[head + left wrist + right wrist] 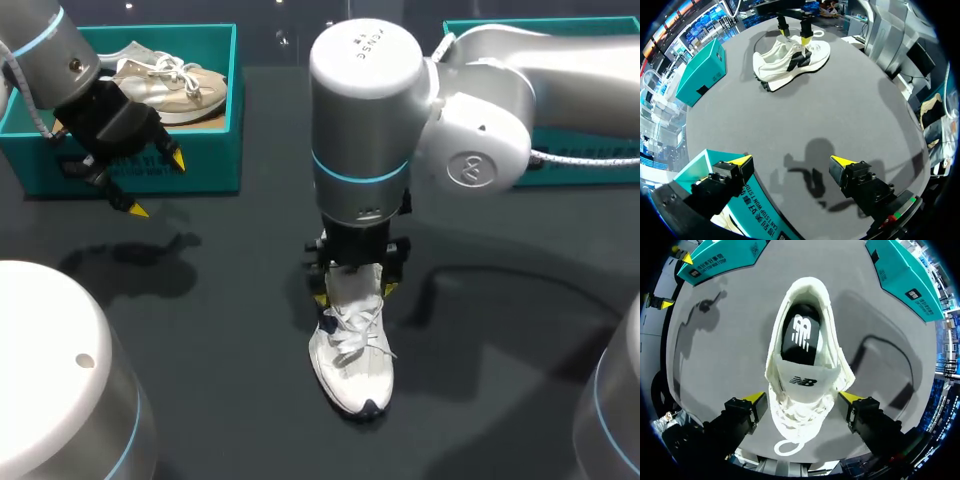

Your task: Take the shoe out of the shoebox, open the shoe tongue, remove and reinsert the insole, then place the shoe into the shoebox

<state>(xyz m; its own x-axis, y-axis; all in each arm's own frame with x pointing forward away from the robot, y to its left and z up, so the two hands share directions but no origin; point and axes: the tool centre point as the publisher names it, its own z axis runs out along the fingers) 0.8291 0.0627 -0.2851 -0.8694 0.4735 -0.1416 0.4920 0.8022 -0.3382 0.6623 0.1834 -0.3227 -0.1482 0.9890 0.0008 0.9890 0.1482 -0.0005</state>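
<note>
At the far left a teal shoebox (205,160) stands on the dark tabletop (200,330) with a beige laced shoe (170,85) lying inside it. My left arm (45,45) comes in over that box. Its hand (158,185) hangs just in front of the box's front wall, spread wide and holding nothing. From the left wrist view, one yellow fingertip (742,161) is over the box's near corner and the other is over bare tabletop. The hand's shadow falls between them.

In the middle, well apart from that box, the white shoe (352,360) stands upright on its sole, toe pointing toward the near edge. My right arm (360,120) reaches in from the right and comes straight down on it. Its thick wrist hides the heel from above. The right hand (354,294) is closed on the white shoe, a yellow tip pressed to each flank at the laced middle. Looking down along that hand, the tongue (802,382) sits up behind the laces (790,440). The dark insole (801,335) lies flat inside the opening.

To the far right a second teal shoebox (580,172) sits behind the right arm, which covers most of it. Its inside cannot be seen.
</note>
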